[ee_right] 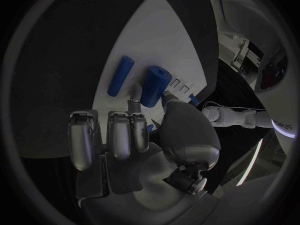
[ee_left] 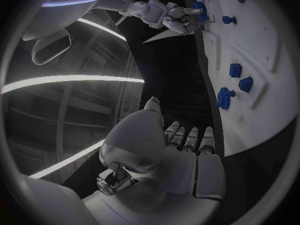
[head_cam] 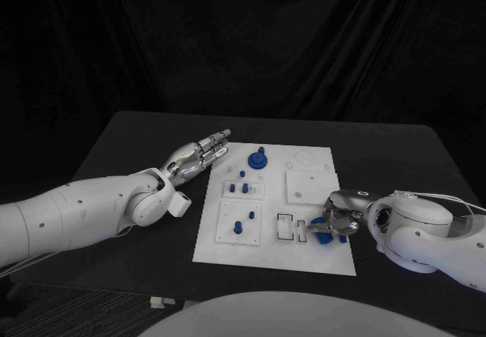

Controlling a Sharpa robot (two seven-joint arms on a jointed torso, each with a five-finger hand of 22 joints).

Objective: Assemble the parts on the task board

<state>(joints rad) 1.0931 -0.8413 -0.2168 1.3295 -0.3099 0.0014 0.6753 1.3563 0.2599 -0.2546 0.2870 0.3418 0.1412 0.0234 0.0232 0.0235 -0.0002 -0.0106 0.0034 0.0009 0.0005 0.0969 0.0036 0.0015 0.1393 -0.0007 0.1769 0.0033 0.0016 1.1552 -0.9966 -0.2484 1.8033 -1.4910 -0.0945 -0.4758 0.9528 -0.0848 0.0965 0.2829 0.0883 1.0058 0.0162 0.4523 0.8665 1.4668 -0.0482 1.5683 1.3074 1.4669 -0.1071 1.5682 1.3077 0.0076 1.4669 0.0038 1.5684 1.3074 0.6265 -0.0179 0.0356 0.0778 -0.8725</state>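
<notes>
The white task board (head_cam: 304, 253) lies in the middle of the black table. My right hand (head_cam: 343, 219) is well above the board's near right corner, and its thumb and a finger pinch a short blue cylinder (ee_right: 155, 85) above the plate. A second blue cylinder (ee_right: 120, 75) lies flat on the board beside it. The left wrist view shows the same right hand (ee_left: 165, 15) with a blue piece (ee_left: 200, 7) at its fingertips. My left hand (head_cam: 203, 154) hovers flat and open beside the board's far left corner, holding nothing.
A round blue knob (head_cam: 258, 160) stands at the board's far left. Small blue pegs (head_cam: 238, 187) stand in the left middle plate, and two pegs (head_cam: 238, 227) in the near left plate. Rectangular slots (head_cam: 293, 228) lie just left of my right hand.
</notes>
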